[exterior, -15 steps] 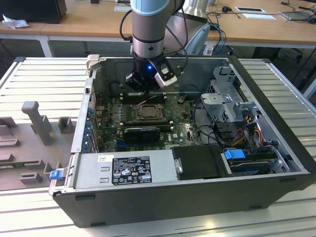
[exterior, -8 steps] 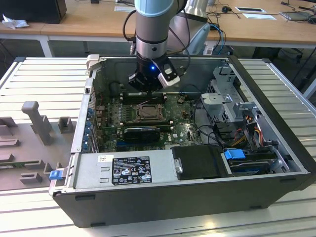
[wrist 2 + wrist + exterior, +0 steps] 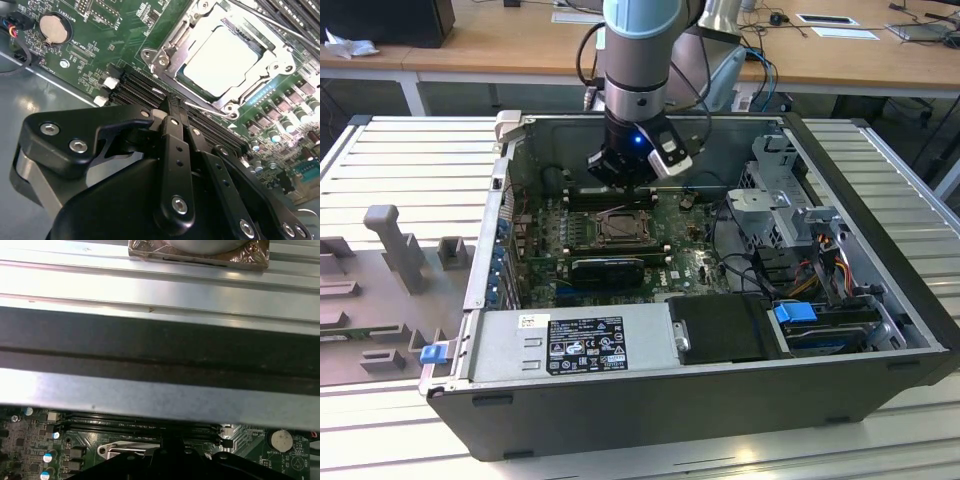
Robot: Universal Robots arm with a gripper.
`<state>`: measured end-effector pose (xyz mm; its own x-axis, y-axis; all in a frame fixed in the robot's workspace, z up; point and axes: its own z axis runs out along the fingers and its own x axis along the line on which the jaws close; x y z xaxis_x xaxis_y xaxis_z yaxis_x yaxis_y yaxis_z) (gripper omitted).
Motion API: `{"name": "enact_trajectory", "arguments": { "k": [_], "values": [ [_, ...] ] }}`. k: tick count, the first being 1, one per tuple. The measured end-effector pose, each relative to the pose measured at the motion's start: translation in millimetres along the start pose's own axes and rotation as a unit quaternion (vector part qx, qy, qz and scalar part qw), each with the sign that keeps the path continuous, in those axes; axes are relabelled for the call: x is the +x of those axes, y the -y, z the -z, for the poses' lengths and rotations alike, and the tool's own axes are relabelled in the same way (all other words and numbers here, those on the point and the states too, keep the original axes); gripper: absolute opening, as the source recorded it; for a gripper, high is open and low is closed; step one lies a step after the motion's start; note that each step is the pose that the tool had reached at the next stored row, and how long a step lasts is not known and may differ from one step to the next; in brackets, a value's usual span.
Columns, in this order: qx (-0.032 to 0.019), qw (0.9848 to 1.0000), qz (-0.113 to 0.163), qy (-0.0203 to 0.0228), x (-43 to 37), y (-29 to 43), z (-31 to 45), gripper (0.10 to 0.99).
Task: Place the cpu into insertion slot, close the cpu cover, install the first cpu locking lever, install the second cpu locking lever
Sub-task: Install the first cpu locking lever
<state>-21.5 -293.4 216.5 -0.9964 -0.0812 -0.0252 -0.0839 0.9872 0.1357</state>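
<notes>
Even overhead light throughout, glare whitening the cpu (image 3: 226,64), near fingers (image 3: 176,150) sharp

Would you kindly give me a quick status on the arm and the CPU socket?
Gripper shut, empty, beside the insertion slot. Cpu seated, cpu cover down around it. Thin locking lever lies just ahead of the fingertips. Nothing in the way.

From the exterior view we look down from high and well back on the open grey computer case (image 3: 650,390). The second wrist view sits close over its green motherboard (image 3: 120,30), showing the square metal-framed socket (image 3: 225,60).
</notes>
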Motion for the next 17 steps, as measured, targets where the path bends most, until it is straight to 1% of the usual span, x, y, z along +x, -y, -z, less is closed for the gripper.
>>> {"name": "enact_trajectory", "arguments": {
  "k": [8, 12, 17],
  "values": [
    [-0.0001, 1.0, 0.004, -0.0006, -4.0, 1.1, -6.2, 0.106],
    [0.0, 1.0, 0.006, -0.0008, -4.5, 1.6, -9.6, 0.106],
    [0.0011, 1.0, 0.007, -0.0011, -5.0, 2.0, -11.8, 0.106]
  ]
}}
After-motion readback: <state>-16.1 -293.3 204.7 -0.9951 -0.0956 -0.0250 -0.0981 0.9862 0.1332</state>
